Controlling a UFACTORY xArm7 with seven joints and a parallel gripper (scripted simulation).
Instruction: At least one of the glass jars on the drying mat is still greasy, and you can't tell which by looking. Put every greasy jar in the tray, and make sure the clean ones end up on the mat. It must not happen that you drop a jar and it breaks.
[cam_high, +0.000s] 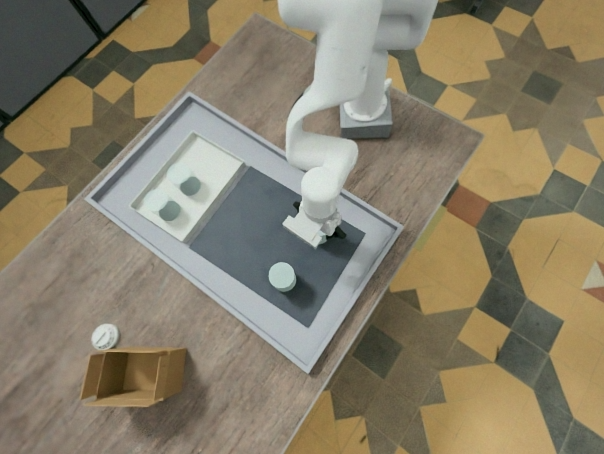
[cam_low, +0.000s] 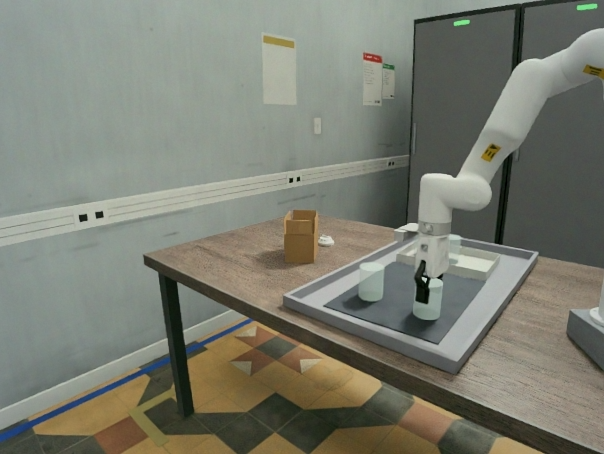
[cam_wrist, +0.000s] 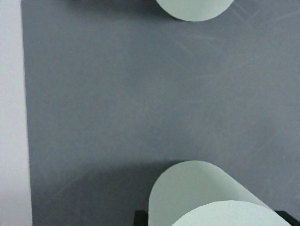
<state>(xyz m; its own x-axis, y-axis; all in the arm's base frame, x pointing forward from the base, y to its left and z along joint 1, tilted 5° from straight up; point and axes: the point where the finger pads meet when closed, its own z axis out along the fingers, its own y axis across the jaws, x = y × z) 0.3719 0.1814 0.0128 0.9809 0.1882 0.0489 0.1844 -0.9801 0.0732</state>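
Wooden table (cam_low: 310, 250): a long top on dark legs, with bare wood shown on every side of the grey frame; the widest free stretch lies toward the cardboard box.

Grey frame (cam_high: 320, 345): a shallow raised-rim surround, set at an angle on the table, by which both the drying mat and the tray are enclosed. A grey margin is left between the mat and the rim on three sides.

Drying mat (cam_high: 250, 240): a dark flat sheet in the right part of the frame. Open mat is seen between the two jars standing on it and toward the tray.

Tray (cam_high: 220, 160): a pale walled compartment at the left of the frame, touching the mat's edge. Two glass jars (cam_high: 172, 207) are stood in it, near each other but apart, with bare floor in its far part.

Cardboard box (cam_high: 132, 376): standing upright with its top open, well apart from the frame.

Gripper (cam_low: 424, 290): pointed straight down over the mat's right part, its dark fingers (cam_low: 421, 285) pinching the upper wall of the held jar.

Held jar (cam_low: 428, 302): pale green, translucent, upright, its base on or just above the mat; which cannot be told.

Free jar (cam_high: 281, 276): the same pale glass, upright, near the mat's front edge.

White round object (cam_high: 105, 336): small, just beside the box.
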